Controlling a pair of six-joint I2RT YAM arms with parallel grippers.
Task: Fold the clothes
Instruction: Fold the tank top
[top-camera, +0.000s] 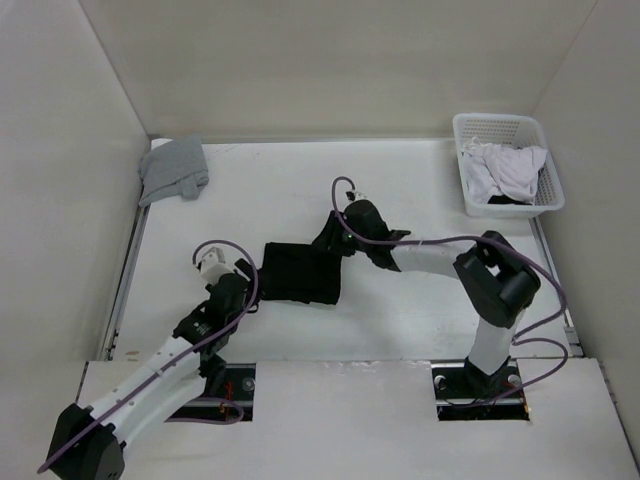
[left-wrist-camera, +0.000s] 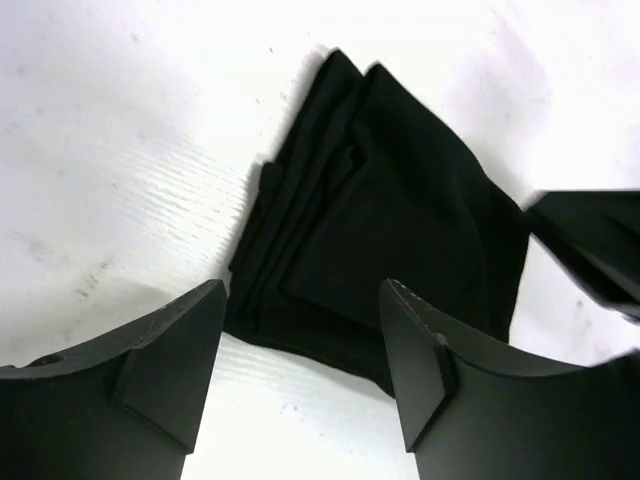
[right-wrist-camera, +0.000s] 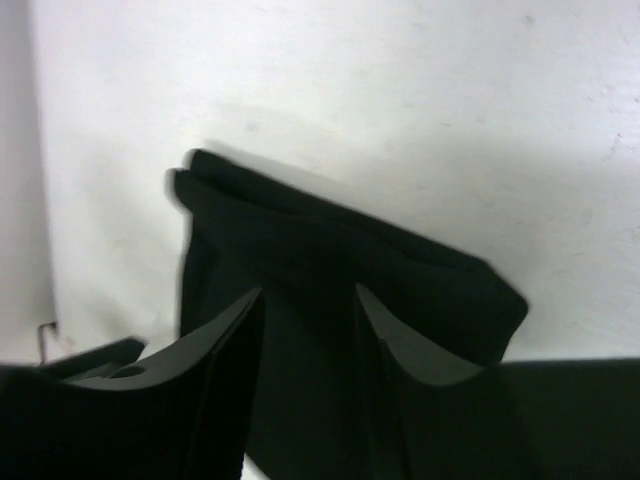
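Black top (top-camera: 300, 272) loose; left end effector (left-wrist-camera: 300, 290), right end effector (right-wrist-camera: 308, 292) open.

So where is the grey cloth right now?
In the top view, the grey garment lies bunched in the far left corner of the table, against the wall, opposite the white basket at far right.

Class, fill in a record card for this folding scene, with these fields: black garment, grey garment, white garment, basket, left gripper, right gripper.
black garment: folded into a compact rectangle, lying mid-table between the two grippers
grey garment: at the table's far left corner
white garment: heaped in the basket
basket: white, at the far right corner
left gripper: open, holding nothing, at the black garment's left edge
right gripper: open, jaws apart over the black garment's right end
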